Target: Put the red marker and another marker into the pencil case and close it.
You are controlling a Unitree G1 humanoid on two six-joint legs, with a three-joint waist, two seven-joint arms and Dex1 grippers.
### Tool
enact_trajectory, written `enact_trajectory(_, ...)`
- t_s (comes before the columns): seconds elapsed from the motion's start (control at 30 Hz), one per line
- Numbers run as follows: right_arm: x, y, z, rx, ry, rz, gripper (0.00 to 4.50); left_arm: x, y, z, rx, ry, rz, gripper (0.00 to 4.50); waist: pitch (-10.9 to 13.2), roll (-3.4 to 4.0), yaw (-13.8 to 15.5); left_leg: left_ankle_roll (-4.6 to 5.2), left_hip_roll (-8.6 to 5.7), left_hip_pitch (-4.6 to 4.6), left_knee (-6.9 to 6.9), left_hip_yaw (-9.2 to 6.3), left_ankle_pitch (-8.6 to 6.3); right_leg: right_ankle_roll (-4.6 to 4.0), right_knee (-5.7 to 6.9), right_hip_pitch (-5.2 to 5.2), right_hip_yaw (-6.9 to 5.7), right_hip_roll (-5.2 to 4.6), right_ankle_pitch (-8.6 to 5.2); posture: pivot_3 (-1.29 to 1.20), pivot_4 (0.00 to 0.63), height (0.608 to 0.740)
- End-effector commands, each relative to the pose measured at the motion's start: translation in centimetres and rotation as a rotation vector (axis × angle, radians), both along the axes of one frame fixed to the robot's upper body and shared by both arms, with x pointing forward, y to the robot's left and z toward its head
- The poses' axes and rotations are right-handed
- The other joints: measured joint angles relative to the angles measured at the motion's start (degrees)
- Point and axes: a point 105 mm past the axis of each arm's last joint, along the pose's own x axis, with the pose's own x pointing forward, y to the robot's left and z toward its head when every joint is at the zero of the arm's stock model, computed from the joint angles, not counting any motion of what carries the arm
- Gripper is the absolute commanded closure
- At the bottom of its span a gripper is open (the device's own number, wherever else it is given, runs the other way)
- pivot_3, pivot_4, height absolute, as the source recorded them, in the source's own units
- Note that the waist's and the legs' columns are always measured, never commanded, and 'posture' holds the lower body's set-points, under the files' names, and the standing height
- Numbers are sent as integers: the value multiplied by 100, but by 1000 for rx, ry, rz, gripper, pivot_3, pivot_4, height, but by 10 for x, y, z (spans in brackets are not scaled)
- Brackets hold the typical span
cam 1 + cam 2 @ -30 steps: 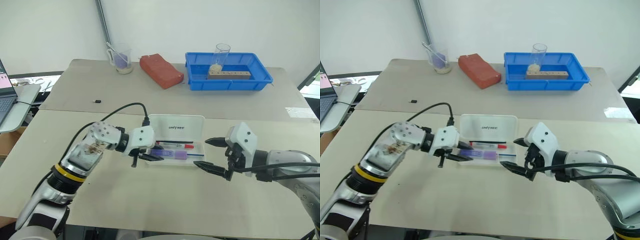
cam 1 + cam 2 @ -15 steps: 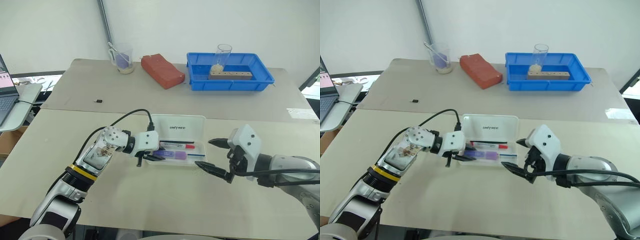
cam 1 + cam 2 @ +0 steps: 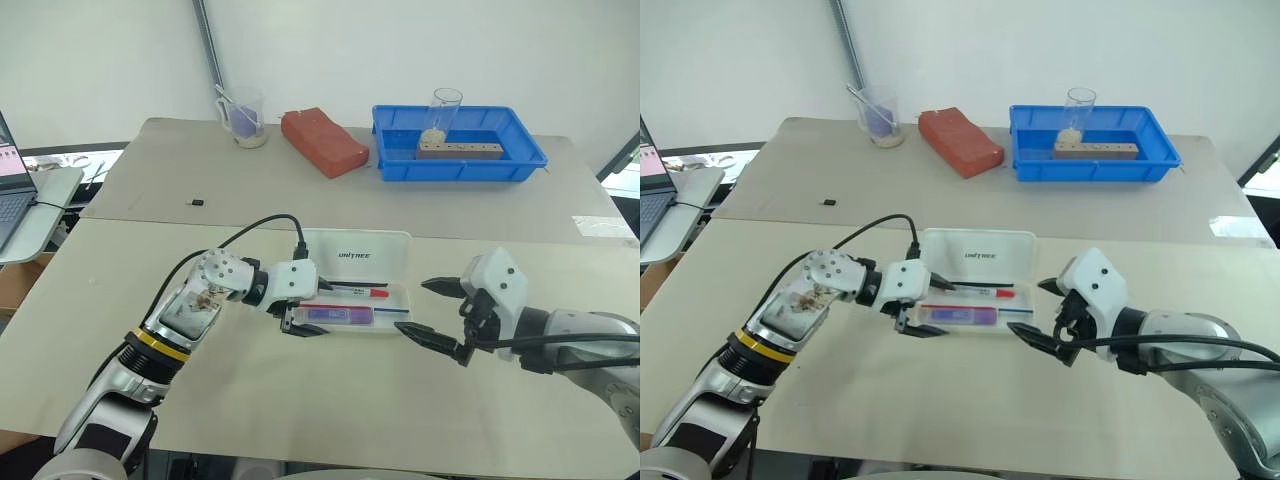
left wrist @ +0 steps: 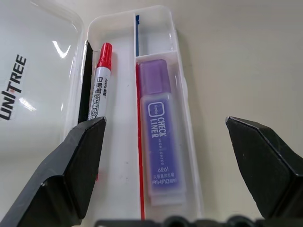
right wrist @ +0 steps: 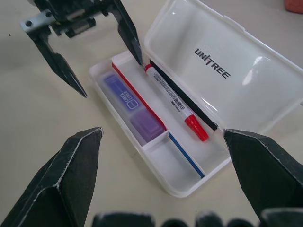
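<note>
step: both markers in, lid open | red marker (image 4: 98, 84) + purple marker (image 4: 161, 146) inside pencil case (image 5: 156, 163) | left gripper (image 3: 303, 309) wide open, empty | right gripper (image 3: 432, 310) wide open, empty | next: swing lid (image 3: 356, 255) shut

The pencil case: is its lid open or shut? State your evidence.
Open. The pencil case has its lid raised, leaving the red marker and purple highlighter exposed inside.

Both end effectors, left (image 3: 303, 314) and right (image 3: 437, 318), hover splayed wide, empty.

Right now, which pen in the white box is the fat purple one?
The purple highlighter, lying in the pencil case's front compartment. The red marker beside it is slim, white-barrelled, red-capped.
</note>
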Motion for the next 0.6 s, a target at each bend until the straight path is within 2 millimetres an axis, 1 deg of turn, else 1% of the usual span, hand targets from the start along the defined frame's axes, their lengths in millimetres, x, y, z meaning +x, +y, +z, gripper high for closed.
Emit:
enact_trajectory(0.03,11,-27,9,-65,-64,-53,0,-4,3,42,-81,-80,-43,107,0,0,11,0,-1,1,0,0,0,0,-2,2,-1,-1,0,0,150,740)
enact_trajectory(0.07,13,-34,8,-80,-64,-63,0,-4,2,48,-101,-88,-45,107,1,0,20,0,-1,1,0,1,0,1,-2,3,-1,-2,0,0,150,740)
enact_trajectory(0.13,23,-60,1,-104,-49,-122,0,-13,-7,75,-232,-111,-103,107,2,-2,36,0,-2,1,6,0,0,12,-3,8,-4,-3,-7,0,150,740)
enact_trajectory(0.17,27,-74,-4,-122,-35,-144,0,-17,-11,83,-283,-128,-125,107,2,-2,41,0,-2,1,7,0,0,15,-6,11,-4,-3,-9,0,150,740)
enact_trajectory(0.23,35,-97,-16,-164,-11,-172,0,-24,-19,90,-340,-139,-153,107,3,-3,39,0,-6,0,13,1,0,17,-15,19,-3,-5,-8,0,150,740)
enact_trajectory(0.3,40,-112,-24,-194,7,-173,0,-27,-25,91,-355,-139,-161,107,4,1,21,1,-6,0,13,4,0,19,-36,28,-2,-5,-3,0,150,740)
enact_trajectory(0.47,56,-134,-44,-251,73,-155,0,-32,-33,90,-370,-140,-167,107,14,38,-56,4,-1,5,13,1,-2,12,-37,29,10,9,3,0,150,740)
enact_trajectory(0.6,65,-135,-49,-234,109,-132,0,-38,-35,90,-382,-131,-165,107,18,52,-21,4,-1,5,13,2,-2,9,-39,30,10,10,5,0,150,740)
